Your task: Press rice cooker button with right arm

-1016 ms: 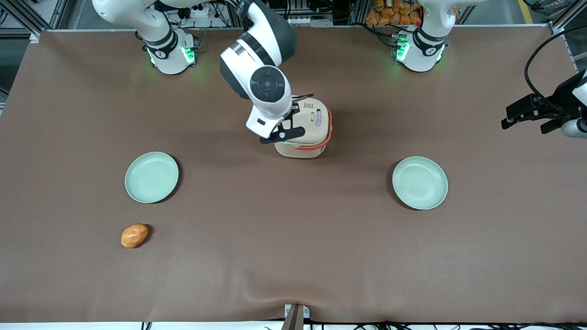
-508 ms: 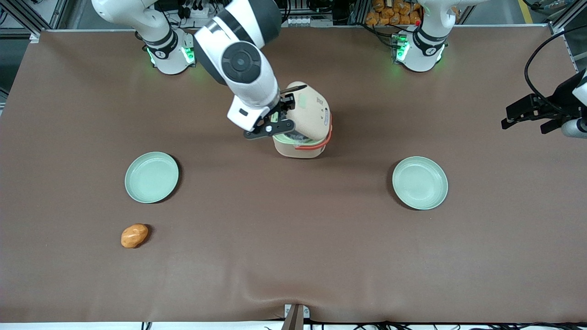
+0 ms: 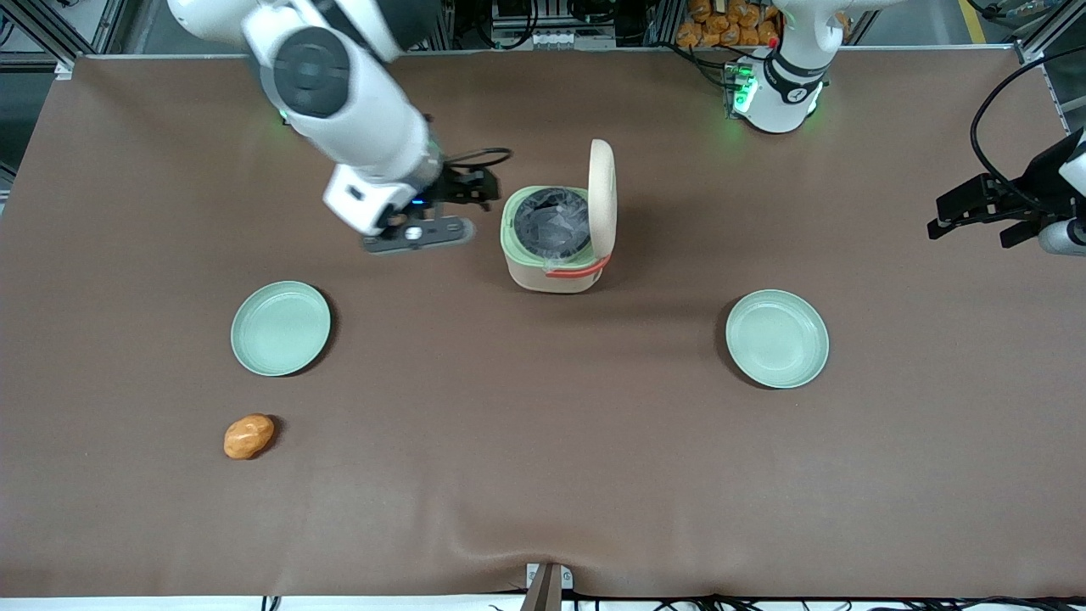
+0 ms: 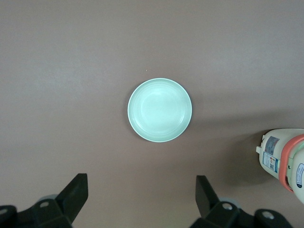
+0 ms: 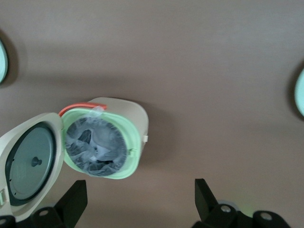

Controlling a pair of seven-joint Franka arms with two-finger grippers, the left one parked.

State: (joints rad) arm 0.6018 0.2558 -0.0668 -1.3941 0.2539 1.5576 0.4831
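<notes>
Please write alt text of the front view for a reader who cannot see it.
A rice cooker stands mid-table with its lid upright and open. The right arm's gripper, fingers apart, hovers beside it. Two pale green plates and an orange lump lie nearer the camera.

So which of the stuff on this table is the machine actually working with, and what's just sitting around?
Part of the job:
- rice cooker, lid standing open
- gripper, fingers apart, beside the cooker toward the working arm's end, touching nothing

Just lying about:
- green plate toward the working arm's end
- green plate toward the parked arm's end
- orange lump, nearest the front camera
</notes>
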